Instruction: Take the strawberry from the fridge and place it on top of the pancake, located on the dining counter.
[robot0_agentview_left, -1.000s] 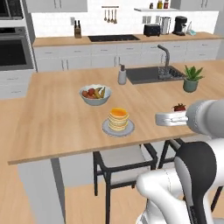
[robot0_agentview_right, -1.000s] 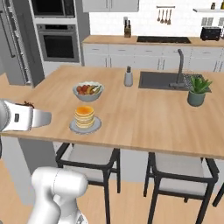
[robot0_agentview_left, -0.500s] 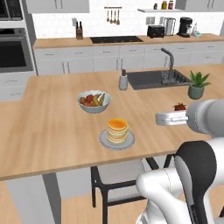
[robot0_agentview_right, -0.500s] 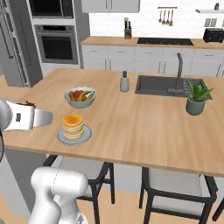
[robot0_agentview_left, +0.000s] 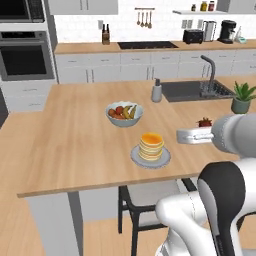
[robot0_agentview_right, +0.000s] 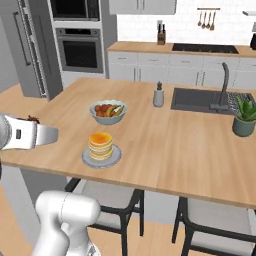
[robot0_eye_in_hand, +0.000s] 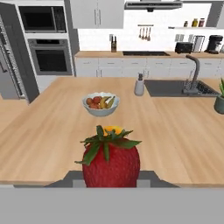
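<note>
Over wood counter (robot0_agentview_left: 75, 135): jaws pinching strawberry (robot0_eye_in_hand: 110, 159). Reach ahead slowly, stop right above pancake (robot0_agentview_left: 151, 144), then lower.

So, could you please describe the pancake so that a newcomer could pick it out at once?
Start at the wooden dining counter with the sink. Near its front edge sits a grey plate, just in front of the fruit bowl. The pancake is the tan round stack on that plate, topped with orange syrup, unlike the bowl of mixed fruit behind it.
</note>
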